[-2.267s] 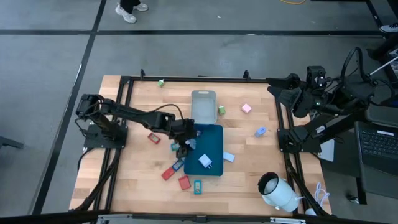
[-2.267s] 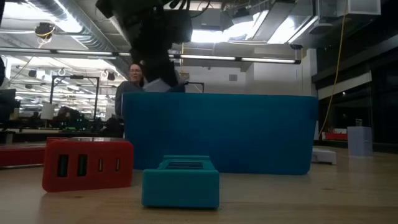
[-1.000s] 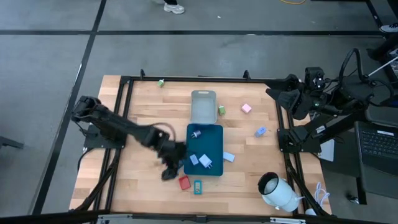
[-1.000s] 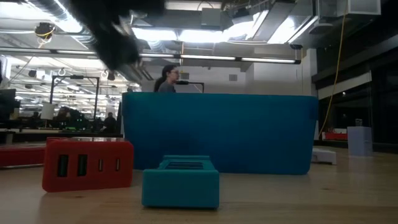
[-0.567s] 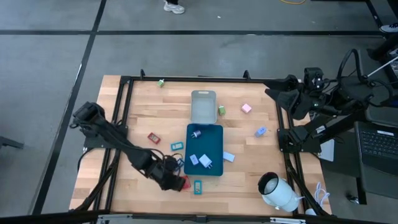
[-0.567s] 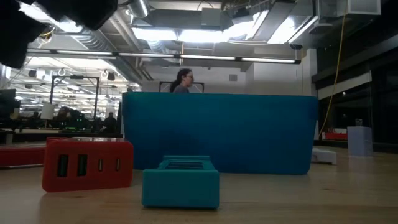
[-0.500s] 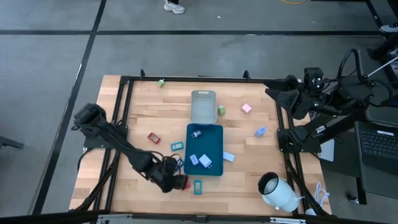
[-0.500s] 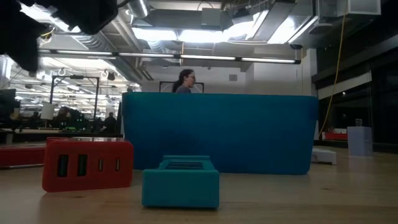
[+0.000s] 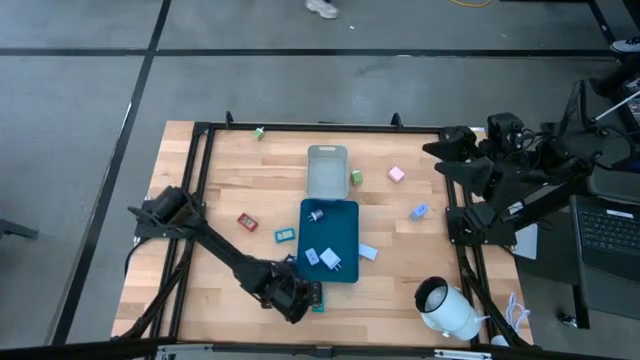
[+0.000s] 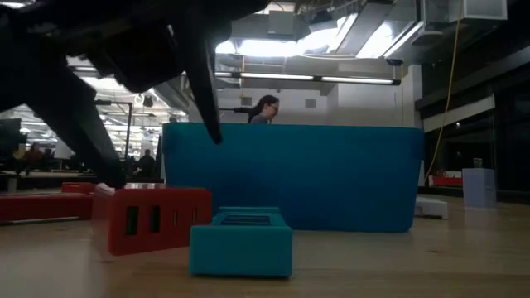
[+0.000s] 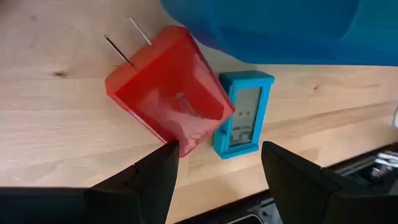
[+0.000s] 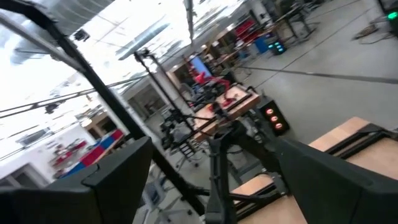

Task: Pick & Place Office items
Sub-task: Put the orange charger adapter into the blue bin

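Observation:
My left gripper is low over the table's near edge, open. Its fingers straddle a corner of the red charger block, which lies flat with two prongs sticking out, and the small teal item beside it. In the low view the gripper hangs over the red block and the teal item. Other small items lie scattered: red, teal, pink, light blue. My right gripper waits open at the far right. My left gripper comes down slanting from above. The tip of one finger lies against the nearest corner of the red block, and in the low view that finger reaches the block's upper edge. The block rests flat on the table. The other finger touches nothing.
The dark-teal tray holds three small items and stands just beyond the red block. The grey tray sits behind it. A white cylinder lies at the near right corner. Bare wood lies left of the gripper. A person walks in the room behind.
My left gripper has moved toward the table's near edge and come down onto the red block. The block has slid along the table toward the teal item and turned a little, and now stands right beside it.

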